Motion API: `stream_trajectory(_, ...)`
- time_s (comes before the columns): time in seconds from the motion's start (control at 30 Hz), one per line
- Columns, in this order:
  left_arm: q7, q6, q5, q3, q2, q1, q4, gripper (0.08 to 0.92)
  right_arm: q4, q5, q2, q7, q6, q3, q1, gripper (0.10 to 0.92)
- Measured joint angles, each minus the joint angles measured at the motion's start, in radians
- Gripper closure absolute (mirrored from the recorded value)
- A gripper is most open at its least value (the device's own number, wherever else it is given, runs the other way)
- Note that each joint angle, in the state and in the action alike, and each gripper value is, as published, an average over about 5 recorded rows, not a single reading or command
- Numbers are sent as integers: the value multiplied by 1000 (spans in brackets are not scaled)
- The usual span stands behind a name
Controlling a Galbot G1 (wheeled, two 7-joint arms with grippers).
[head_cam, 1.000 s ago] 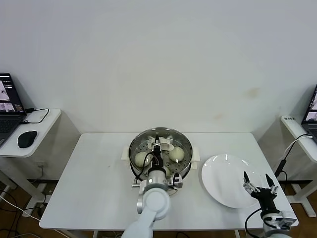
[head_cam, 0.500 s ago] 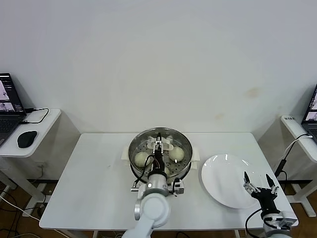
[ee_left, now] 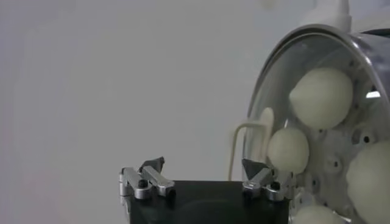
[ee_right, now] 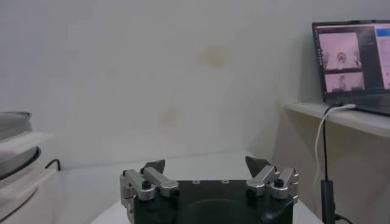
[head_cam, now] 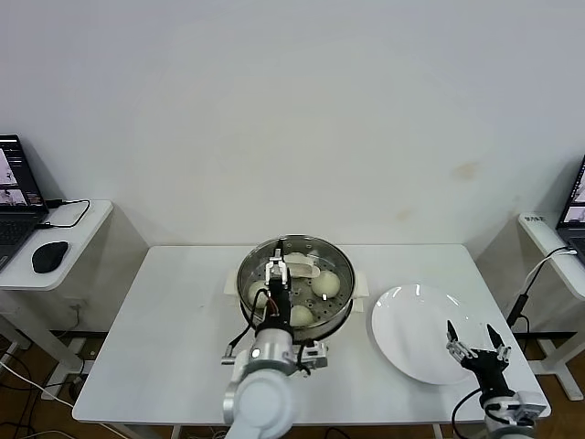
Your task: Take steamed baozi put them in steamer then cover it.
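My left gripper (head_cam: 277,267) hangs open and empty over the shiny round steel steamer (head_cam: 249,277). My right gripper (head_cam: 475,346) idles open. A careless move could dent the cream-white round baozi (head_cam: 324,283).

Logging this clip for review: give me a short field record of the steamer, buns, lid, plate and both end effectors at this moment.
steamer: on the table, lid on
lid: clear glass, covering the pot
buns: inside the steamer, several visible through the lid
plate: white, nothing on it, right of the steamer
left end effector: open, over the lid's near left part
right end effector: open, holding nothing, at the plate's near right edge
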State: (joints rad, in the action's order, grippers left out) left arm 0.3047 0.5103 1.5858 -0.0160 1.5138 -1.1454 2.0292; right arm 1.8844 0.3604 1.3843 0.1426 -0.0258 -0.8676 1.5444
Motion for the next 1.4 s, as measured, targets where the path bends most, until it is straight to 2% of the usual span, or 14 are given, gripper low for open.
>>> stream_trajectory(0.2,-28,-36,-133,69,-37,-65,124,177,24,6,-28,-14,-21,29,26,202)
stream_trajectory(0.43,-112,-155,-510,240,-65,-181,211,177,38,4,-62,-35,-37,82,34,203)
stream_trajectory(0.67,-187,-328,-938,425,-75,-321,171,177,29,-15,-73,-45,-29,140,46,203)
stream_trajectory(0.9,-250,-437,-1254,521,-78,-455,110,177,18,-47,-78,-51,-3,189,56,203)
stream_trajectory(1.4,-312,-451,-1398,617,-54,-611,79,177,102,-74,-124,-69,-104,253,106,203)
